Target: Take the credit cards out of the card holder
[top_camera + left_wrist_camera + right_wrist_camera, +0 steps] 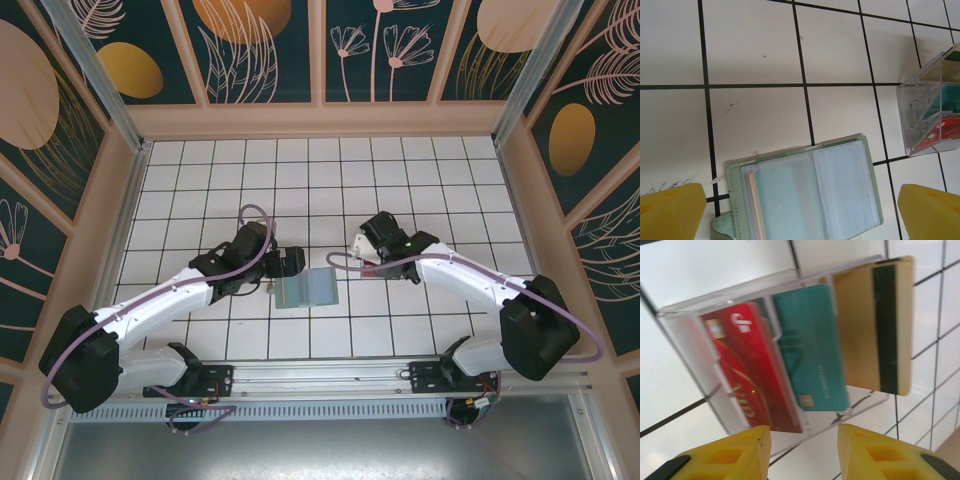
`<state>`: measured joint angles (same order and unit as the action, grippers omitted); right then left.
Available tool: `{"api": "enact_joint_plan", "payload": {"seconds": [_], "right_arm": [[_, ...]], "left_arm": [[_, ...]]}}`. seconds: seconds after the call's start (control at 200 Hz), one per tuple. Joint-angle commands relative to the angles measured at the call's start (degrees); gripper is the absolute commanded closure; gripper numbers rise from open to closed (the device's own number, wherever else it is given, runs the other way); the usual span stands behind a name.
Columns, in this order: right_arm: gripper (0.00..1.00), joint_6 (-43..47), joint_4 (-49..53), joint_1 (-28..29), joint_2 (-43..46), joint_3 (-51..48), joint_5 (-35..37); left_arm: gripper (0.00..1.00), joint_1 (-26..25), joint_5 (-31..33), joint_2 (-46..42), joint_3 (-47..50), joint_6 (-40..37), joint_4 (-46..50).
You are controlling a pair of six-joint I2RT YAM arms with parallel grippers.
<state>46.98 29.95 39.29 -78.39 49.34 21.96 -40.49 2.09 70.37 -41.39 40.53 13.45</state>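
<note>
White tiled worktop (300, 180), dark grout lines, glossy and flat. It is boxed in by wood-framed walls (260, 50) with dark teal floral panels on three sides. You have free tiles toward the back wall and out to both sides. The middle is tight, with both arms reaching in toward each other.

The card holder (810, 195) lies open and flat near the centre, a grey-green soft cover with pale blue clear sleeves facing up. Layered sleeve edges show at its left side, and you can't tell if a card sits in them. Your left claw (801, 212) hangs right over it, the yellow fingers (670, 212) spread wide to either side, gripping nothing.

A clear plastic tray (905, 115) sits just beside the holder, apart from it, rigid and slotted. The credit cards (812, 350) stand in its slots side by side: red, teal, then gold with a dark stripe. All are thin and glossy, with a chip visible on the teal one.

Your right claw (802, 455) hovers close over the tray. Its yellow fingertips are parted with a gap between them, and nothing is pinched.
</note>
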Motion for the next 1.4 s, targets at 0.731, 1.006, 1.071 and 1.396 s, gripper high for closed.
{"api": "enact_joint_plan", "payload": {"seconds": [0.731,1.006,1.071,1.396], "right_arm": [[0.60,-74.1,-13.0,8.2,-4.8,5.5,-18.3],[0.60,-82.6,-19.9,10.4,-6.6,-2.5,-22.7],[0.60,-84.1,-20.7,11.0,-7.6,-3.6,-22.7],[0.66,-87.4,-22.9,11.7,-11.9,-6.3,-24.2]], "left_arm": [[0.02,0.2,1.5,5.1,-1.6,3.0,1.2],[0.07,0.2,-2.2,6.4,0.2,5.7,1.0],[0.10,0.2,-3.7,6.8,0.6,5.9,0.6],[0.31,0.2,-9.7,8.4,2.1,7.3,-1.7]]}}
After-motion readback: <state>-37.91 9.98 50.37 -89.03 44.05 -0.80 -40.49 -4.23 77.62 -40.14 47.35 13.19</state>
